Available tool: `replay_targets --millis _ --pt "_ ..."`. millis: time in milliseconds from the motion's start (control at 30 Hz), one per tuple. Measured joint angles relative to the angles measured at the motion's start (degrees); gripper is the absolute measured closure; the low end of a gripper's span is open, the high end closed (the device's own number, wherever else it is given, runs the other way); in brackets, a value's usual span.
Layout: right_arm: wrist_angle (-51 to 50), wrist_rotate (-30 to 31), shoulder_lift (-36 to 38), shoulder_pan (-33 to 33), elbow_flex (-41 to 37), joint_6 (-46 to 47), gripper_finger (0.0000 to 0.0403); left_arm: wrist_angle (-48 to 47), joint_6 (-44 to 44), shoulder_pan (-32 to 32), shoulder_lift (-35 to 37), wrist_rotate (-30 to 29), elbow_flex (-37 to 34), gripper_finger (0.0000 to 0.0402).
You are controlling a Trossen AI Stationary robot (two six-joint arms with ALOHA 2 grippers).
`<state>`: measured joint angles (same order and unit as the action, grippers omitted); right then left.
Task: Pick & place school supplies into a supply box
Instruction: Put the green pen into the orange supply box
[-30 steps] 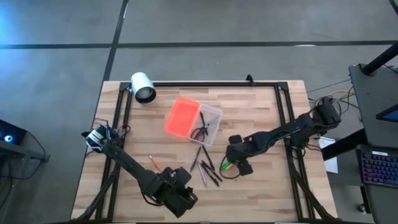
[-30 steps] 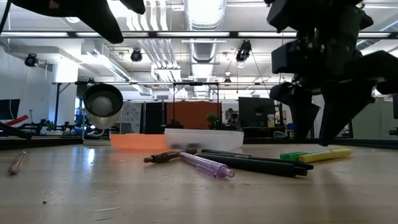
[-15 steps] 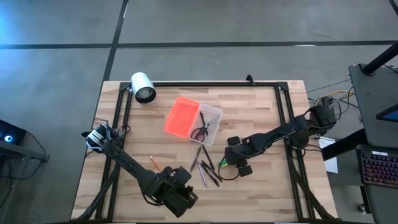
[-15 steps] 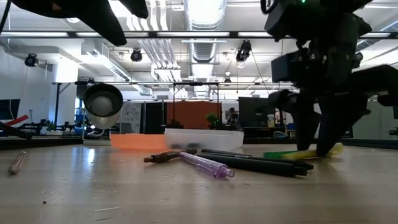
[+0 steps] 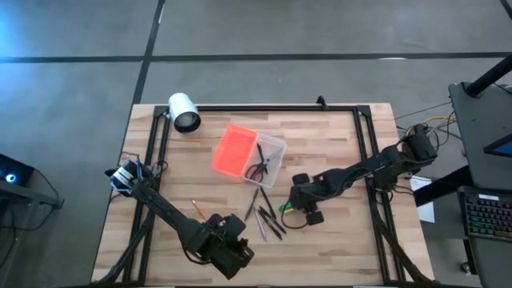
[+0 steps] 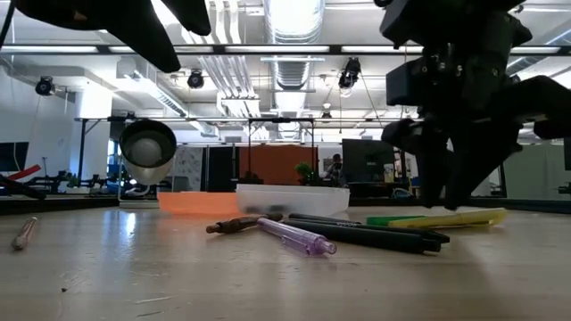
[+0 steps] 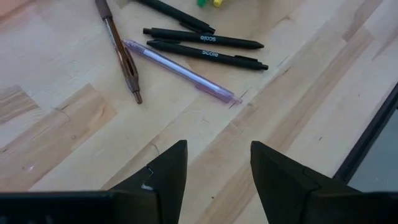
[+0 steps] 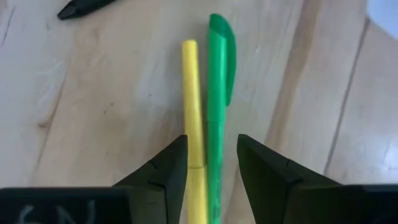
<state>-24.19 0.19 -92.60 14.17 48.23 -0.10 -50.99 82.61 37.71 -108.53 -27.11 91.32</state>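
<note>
The right gripper [image 8: 211, 171] had its two dark fingers [image 8: 163, 177] parted around a slim yellow highlighter [image 8: 194, 130] and a green pen [image 8: 219, 106] lying side by side between them, low over the wooden table [image 5: 336, 152]. The left gripper [image 7: 214, 171] waited at the near edge, jaws parted and empty. Beyond, black pens [image 5: 272, 220] lay loose; farther off sat the clear plastic supply box with orange lid [image 5: 234, 151], dark-handled scissors [image 5: 258, 170] inside.

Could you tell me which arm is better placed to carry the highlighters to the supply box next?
The right. Its gripper straddles the yellow highlighter and green highlighter, close to the supply box. The left gripper hangs open over bare table.
</note>
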Motion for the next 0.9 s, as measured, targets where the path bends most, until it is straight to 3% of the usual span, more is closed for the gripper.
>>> replay_targets --millis 333,600,900 --pt "1.80 3.43 -2.64 -0.21 0.00 1.57 0.0268 1.30 0.55 0.00 -0.07 0.00 -1.74 0.0243" --pt "-0.41 2.48 -0.09 -0.22 1.35 2.77 0.0281 1.71 0.81 0.00 -0.07 0.02 -1.78 0.0243" --pt "-0.39 2.84 -0.81 -2.32 1.13 1.03 0.0265 1.69 0.61 0.00 -0.07 0.20 -1.78 0.0243"
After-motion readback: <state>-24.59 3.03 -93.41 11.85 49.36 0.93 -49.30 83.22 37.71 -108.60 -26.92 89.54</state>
